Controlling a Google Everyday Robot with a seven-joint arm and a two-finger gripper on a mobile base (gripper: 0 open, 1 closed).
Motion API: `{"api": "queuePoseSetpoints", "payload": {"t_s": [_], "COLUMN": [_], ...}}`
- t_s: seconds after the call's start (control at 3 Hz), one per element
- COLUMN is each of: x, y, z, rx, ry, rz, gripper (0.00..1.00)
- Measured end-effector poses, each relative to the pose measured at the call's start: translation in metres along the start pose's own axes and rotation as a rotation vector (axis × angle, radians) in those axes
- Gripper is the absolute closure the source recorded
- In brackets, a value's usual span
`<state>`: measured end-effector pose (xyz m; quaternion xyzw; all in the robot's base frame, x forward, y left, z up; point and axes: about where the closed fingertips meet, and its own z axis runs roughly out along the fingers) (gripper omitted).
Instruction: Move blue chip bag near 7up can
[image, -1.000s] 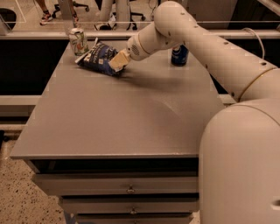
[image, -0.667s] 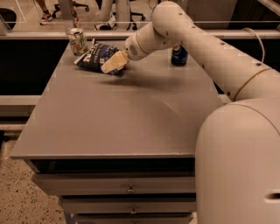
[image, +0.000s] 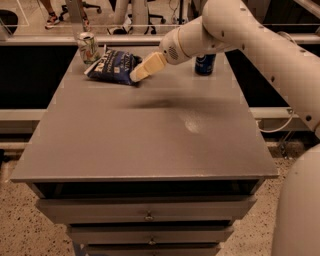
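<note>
The blue chip bag (image: 111, 65) lies flat at the table's far left, dark navy with white lettering. The 7up can (image: 88, 47) stands upright just to its left, close to the bag's far left corner. My gripper (image: 142, 70) hangs at the bag's right edge, its cream tip over the bag's near right corner. Whether it touches the bag I cannot tell. The white arm reaches in from the right.
A dark blue Pepsi can (image: 205, 64) stands at the table's far right, behind the arm. The grey table (image: 150, 145) has drawers under its front edge. Chair and people's legs show beyond the far edge.
The gripper has moved up and to the right. The bag and both cans have not moved.
</note>
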<state>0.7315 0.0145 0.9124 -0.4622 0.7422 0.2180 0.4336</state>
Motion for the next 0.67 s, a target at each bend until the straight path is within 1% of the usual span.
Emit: {"api": "queuePoseSetpoints", "payload": {"t_s": [0.33,0.67], "x": [0.023,0.049], "y": [0.024,0.041], "z": [-0.055,-0.094], "rx": [0.002,-0.033], "ry": [-0.092,-0.173], "rz": [-0.051,-0.077], "gripper": [0.0,0.0]}}
